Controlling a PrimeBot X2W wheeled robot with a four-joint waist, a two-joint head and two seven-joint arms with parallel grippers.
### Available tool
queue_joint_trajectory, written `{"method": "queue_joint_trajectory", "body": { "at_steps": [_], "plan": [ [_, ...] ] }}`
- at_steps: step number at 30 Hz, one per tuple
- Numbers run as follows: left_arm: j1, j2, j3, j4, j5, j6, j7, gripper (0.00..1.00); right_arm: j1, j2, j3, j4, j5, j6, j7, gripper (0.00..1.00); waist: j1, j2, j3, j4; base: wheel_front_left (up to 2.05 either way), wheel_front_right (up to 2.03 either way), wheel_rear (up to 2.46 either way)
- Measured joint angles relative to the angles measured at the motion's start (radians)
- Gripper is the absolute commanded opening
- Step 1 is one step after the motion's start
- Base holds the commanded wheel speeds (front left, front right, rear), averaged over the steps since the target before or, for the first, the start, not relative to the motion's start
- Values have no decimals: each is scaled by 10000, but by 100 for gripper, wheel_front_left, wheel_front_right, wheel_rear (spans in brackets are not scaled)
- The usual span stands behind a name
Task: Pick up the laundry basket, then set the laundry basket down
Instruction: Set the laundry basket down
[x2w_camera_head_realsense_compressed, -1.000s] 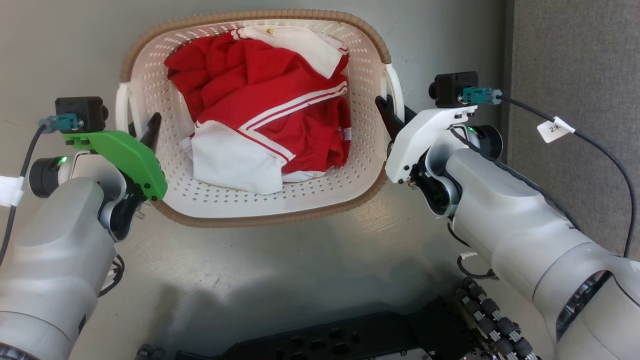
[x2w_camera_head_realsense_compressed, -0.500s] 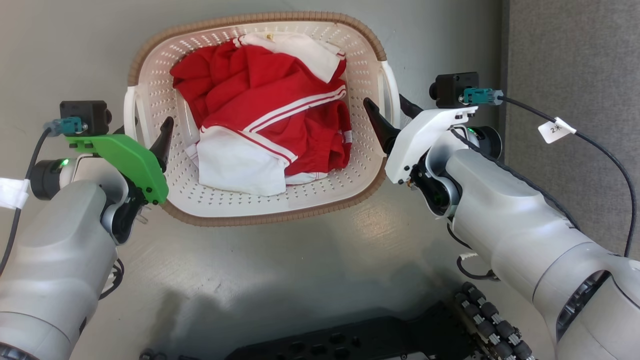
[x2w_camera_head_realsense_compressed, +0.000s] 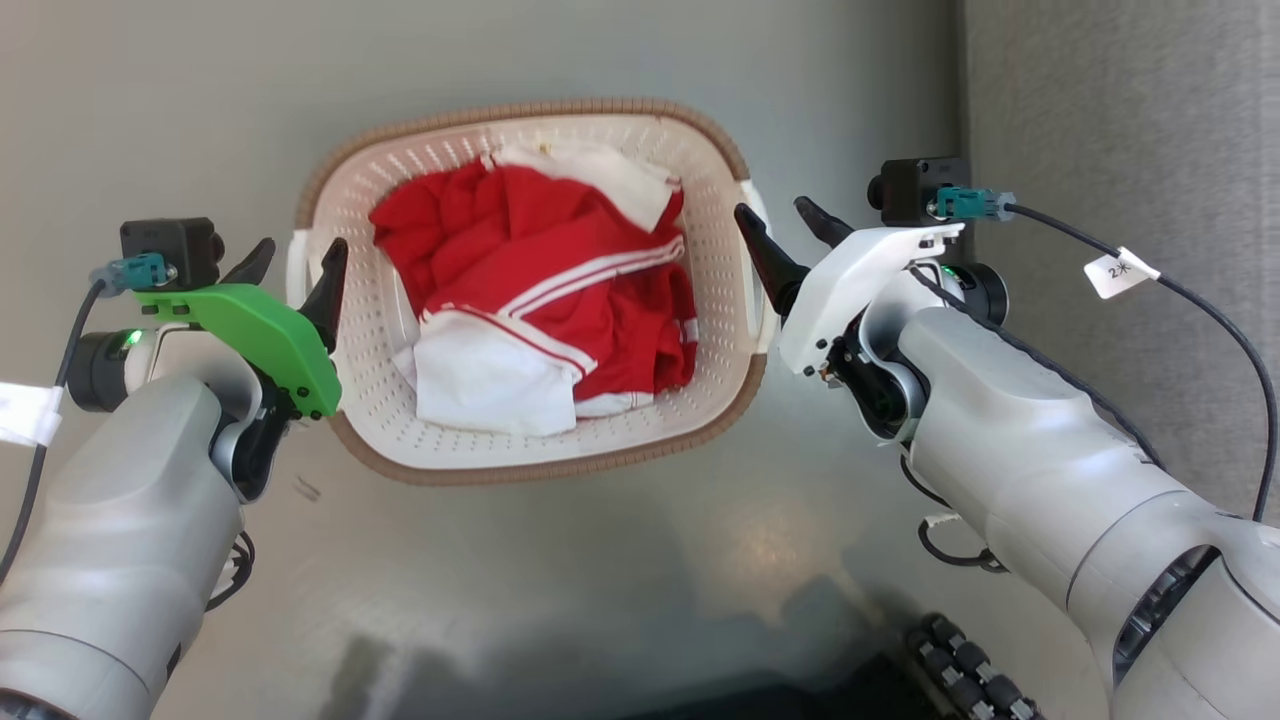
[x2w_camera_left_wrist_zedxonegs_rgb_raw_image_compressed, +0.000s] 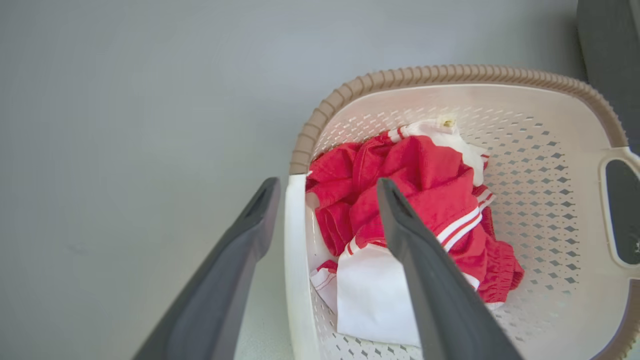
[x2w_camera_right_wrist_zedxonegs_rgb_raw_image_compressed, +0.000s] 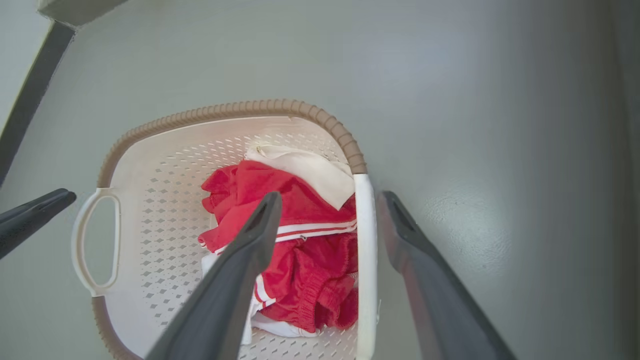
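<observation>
Left hand (x2w_camera_head_realsense_compressed: 300, 255) first: its two dark fingers stand well apart, one outside and one inside the white left handle (x2w_camera_left_wrist_zedxonegs_rgb_raw_image_compressed: 296, 260). They straddle the bar without pinching it, and I see a gap on each side, so this hand holds nothing.

Between my arms, the laundry basket (x2w_camera_head_realsense_compressed: 520, 108) looks to rest upright on the grey floor (x2w_camera_head_realsense_compressed: 600, 600), with a loose heap of red and white clothes (x2w_camera_head_realsense_compressed: 540, 290) inside. I judge it light: thin perforated plastic that is stiff enough to keep its shape but likely to flex if I lift one side alone. The clothes are soft and will slump if the basket tips. The handle bars are smooth, so a weak pinch could slip. I'd grip both handles mid-bar and raise them together, level.

My right hand (x2w_camera_head_realsense_compressed: 770, 210) mirrors the left. Its fingers are spread, the inner one above the clothes and the outer one beyond the wall, with the right handle (x2w_camera_right_wrist_zedxonegs_rgb_raw_image_compressed: 365, 250) between them. It grips nothing.
</observation>
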Motion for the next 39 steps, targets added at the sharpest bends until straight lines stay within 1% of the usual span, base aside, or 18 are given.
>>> {"method": "queue_joint_trajectory", "body": {
  "at_steps": [7, 13, 17, 23, 26, 30, 33, 36, 39],
  "plan": [
    [34, -2, 12, -272, -13, 0, -324, 100, 13, 0, -42, 157, -58, 263, -86, 100, -1, 0, -1070, -13, 0, 0, 0],
    [161, -35, 194, -637, -23, 0, -414, 100, 46, 0, -593, 109, -497, 265, -86, 100, -1, 0, -1912, -2, 0, 0, 0],
    [371, 46, 316, -775, 12, 0, -414, 100, 57, 2, -974, -58, -901, 265, -86, 100, -1, 0, -2480, 17, 0, 0, 0],
    [501, 184, 1210, -1415, 397, 0, -414, 100, 505, -105, -1492, -341, -1501, 263, -86, 100, -1, 1, -3344, 60, 0, 0, 0],
    [654, 182, 1442, -1593, 449, 0, -414, 100, 719, -207, -1684, -437, -1643, 261, -86, 100, -1, 0, -3629, 81, 0, 0, 0],
    [1221, 176, 1883, -1833, 755, 0, -414, 100, 1169, -435, -2054, -656, -2021, 251, -86, 100, -1, 0, -4206, 132, 0, 0, 0],
    [1619, 180, 2236, -2023, 972, 0, -414, 100, 1439, -489, -2341, -938, -2272, 245, -88, 100, -1, 0, -4638, 162, 0, 0, 0],
    [1995, 186, 2581, -2245, 1147, 0, -412, 100, 1731, -562, -2621, -1227, -2573, 155, -88, 100, -1, 0, -5071, 180, 0, 0, 0],
    [2395, 188, 3010, -2554, 1430, 17, -414, 100, 2102, -681, -2934, -1586, -2844, 142, -88, 100, -1, 0, -5505, 183, 0, 0, 0]
  ]
}}
